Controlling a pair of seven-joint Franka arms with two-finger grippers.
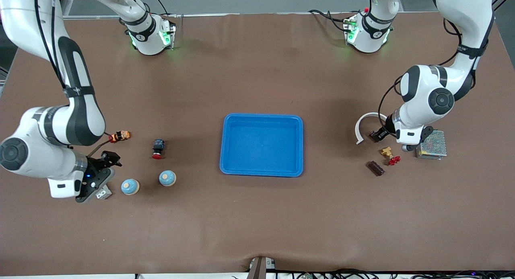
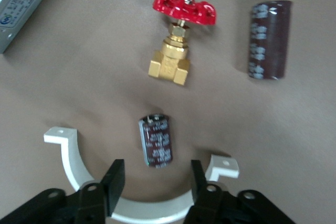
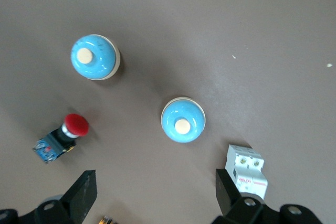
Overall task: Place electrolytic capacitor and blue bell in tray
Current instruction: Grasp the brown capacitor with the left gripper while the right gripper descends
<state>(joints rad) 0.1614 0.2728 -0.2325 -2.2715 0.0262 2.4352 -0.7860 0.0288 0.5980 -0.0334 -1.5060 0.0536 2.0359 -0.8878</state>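
The bright-blue tray (image 1: 261,117) lies empty mid-table. Two blue bells (image 1: 130,186) (image 1: 167,178) stand toward the right arm's end. My right gripper (image 1: 105,172) hangs open and empty beside them; in the right wrist view (image 3: 156,188) one bell (image 3: 182,120) is just ahead of the jaws and the other bell (image 3: 95,57) is farther off. My left gripper (image 1: 378,135) is open over a white curved bracket (image 1: 364,124). Its wrist view (image 2: 156,182) shows a small dark electrolytic capacitor (image 2: 156,141) just ahead of the fingertips. A larger capacitor (image 2: 269,39) (image 1: 375,168) lies nearby.
A brass valve with a red handle (image 2: 178,35) (image 1: 389,155) and a grey mesh box (image 1: 432,144) sit by the left gripper. A red push button (image 1: 158,148) (image 3: 65,132), an orange part (image 1: 120,135) and a white breaker (image 3: 245,171) (image 1: 104,193) lie by the right gripper.
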